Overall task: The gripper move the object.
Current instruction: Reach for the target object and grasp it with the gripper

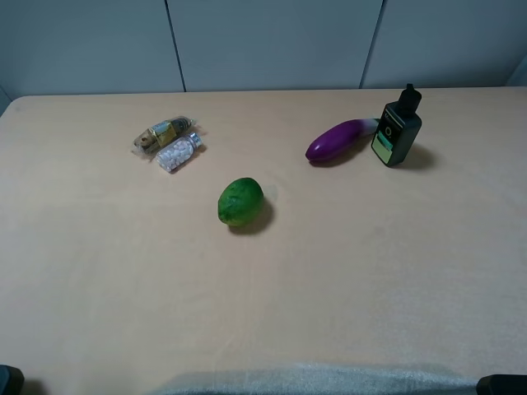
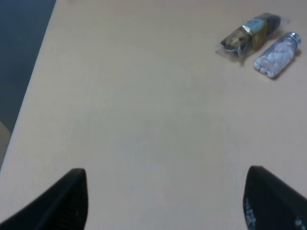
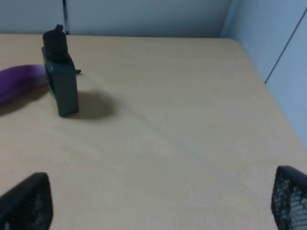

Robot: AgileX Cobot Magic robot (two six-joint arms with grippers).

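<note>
Left hand (image 2: 166, 173) (fingers spread) sits well apart from lime (image 1: 240, 202).

Lime (image 1: 240, 202) sat near middle of table (image 1: 370, 271), apart from rest. Packet (image 1: 165, 133) & vial (image 1: 179, 152) lay side by side behind-left of it. Eggplant (image 1: 340, 139) lay behind-right, w/ bottle (image 1: 396, 127) standing just right of eggplant's end.

We look down from high at the near edge over the desk (image 1: 99, 288) toward the back wall (image 1: 272, 41). Low and close, 1 wrist view peers past the left pincer (image 2: 166, 175) at the pill vial (image 2: 276, 55), the other past the right pincer (image 3: 162, 176) at the dark bottle (image 3: 61, 81); the high view shares both.
</note>
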